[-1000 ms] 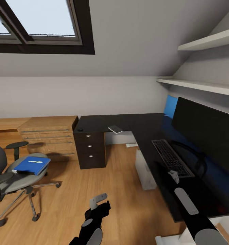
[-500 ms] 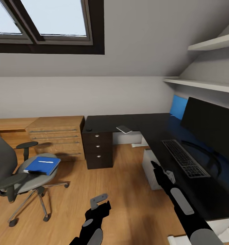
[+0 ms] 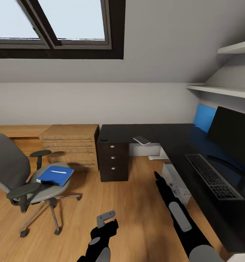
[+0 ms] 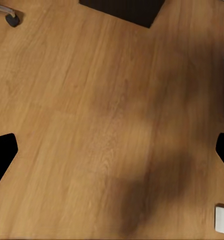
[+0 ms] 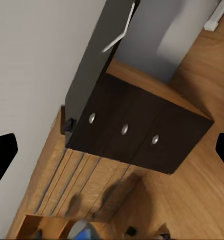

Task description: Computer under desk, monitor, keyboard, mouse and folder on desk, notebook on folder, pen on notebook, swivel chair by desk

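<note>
Probably at the step of fetching the folder (image 3: 54, 175), to judge from the layout: seen lying flat on the seat of the swivel chair (image 3: 13, 171), with the pen (image 3: 58, 171) resting on top of it, well apart from the desk (image 3: 162, 136) and beside the light wooden counter (image 3: 69, 143). On the desk already: the monitor (image 3: 234, 134) standing at the blue back panel, the keyboard (image 3: 213, 176) just in front of it, the mouse (image 3: 104, 138) far away at the corner above the drawers (image 5: 136, 132), and the notebook (image 3: 142, 140) near the inner bend. Under the desk, partly behind the right arm, the pale computer (image 3: 175, 182). For the next move, likely needed to bring the base nearer to the chair and to reach down with the left gripper (image 3: 106, 217), taking care not to tip the pen off while lifting the folder by an edge. About the jaws: in the left wrist view, left gripper (image 4: 112, 155) spread wide, holding nothing, with the bare wooden floor (image 4: 92, 100) between the dark fingertips. In the right wrist view, right gripper (image 5: 112, 155) likewise wide open and without load, pointing towards the drawers from a distance and touching nothing. In the head view, right gripper (image 3: 157, 175) stretched out above the floor, close to the desk edge but apart from it.
</note>
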Robot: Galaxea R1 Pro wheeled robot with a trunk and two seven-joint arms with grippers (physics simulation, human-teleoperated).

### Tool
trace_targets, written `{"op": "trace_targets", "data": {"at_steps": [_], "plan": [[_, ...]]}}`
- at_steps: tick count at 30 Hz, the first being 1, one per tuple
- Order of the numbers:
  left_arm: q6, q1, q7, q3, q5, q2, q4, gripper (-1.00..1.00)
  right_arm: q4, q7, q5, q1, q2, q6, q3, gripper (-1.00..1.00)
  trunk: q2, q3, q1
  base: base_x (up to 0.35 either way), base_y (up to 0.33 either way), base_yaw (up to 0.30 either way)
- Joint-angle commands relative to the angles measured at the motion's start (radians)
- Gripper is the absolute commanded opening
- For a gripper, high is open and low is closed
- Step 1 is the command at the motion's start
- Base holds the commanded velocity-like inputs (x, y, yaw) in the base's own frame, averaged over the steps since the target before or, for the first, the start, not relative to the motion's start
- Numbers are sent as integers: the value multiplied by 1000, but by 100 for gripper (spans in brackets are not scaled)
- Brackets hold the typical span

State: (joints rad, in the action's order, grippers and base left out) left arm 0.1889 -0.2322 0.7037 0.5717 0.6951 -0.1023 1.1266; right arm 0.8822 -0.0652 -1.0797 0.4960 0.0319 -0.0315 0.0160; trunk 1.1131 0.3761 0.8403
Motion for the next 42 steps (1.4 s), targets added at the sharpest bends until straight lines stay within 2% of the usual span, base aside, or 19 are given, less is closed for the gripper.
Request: {"op": "trace_targets", "data": {"at_steps": [1,5,12,20,23,24,25,26,27,28,29,30,32,33,37,39,42], "plan": [[4,-1,7,1,3,1,1,100,1,-4,22,0,7,-9,1,100,1,1,1,285,0,63],[10,-1,7,-2,5,-1,-3,100,4,-9,80,0,14,-18,1,100,1,1,1,309,0,28],[12,-1,7,0,3,-2,-7,100,3,-5,86,-1,10,-19,0,100,1,1,1,326,0,1],[13,-1,7,1,4,-2,-7,100,5,-5,101,-1,-37,-41,3,100,1,1,1,327,0,0],[13,-1,7,1,5,-2,-8,100,6,-4,141,-1,-55,-4,10,100,1,1,1,327,0,0],[13,-1,7,1,5,-2,-8,100,6,0,183,-1,-60,15,12,100,1,1,1,327,0,0],[13,-1,7,1,6,-2,-8,100,7,23,256,0,-62,27,15,100,1,1,1,327,0,0],[13,0,7,1,6,-2,-8,100,7,36,280,0,-61,29,16,100,1,1,1,327,0,0],[14,0,7,1,6,-2,-8,100,10,73,342,1,-60,30,24,100,1,1,1,327,0,0],[14,-1,7,1,6,-2,-8,100,12,122,424,1,-58,32,41,100,1,1,1,327,0,0],[14,-1,7,1,5,-2,-8,100,18,247,609,1,-52,34,86,100,1,1,1,327,0,0],[14,-1,7,1,5,-2,-8,100,21,282,653,1,-49,35,96,100,1,1,1,327,0,0],[14,-1,7,1,5,-2,-8,100,41,425,804,1,-28,35,125,100,1,1,1,327,0,0],[14,-1,7,1,5,-2,-8,100,49,492,858,1,-15,36,132,100,1,1,1,327,0,0],[14,-1,7,1,4,-2,-8,100,57,611,934,1,15,27,139,100,1,1,1,327,0,0],[14,-1,7,1,4,-2,-8,100,56,633,946,1,21,10,138,100,1,1,1,327,0,0],[14,-1,7,1,5,-2,-8,100,54,646,937,1,24,-4,138,100,1,1,1,327,0,0]]}}
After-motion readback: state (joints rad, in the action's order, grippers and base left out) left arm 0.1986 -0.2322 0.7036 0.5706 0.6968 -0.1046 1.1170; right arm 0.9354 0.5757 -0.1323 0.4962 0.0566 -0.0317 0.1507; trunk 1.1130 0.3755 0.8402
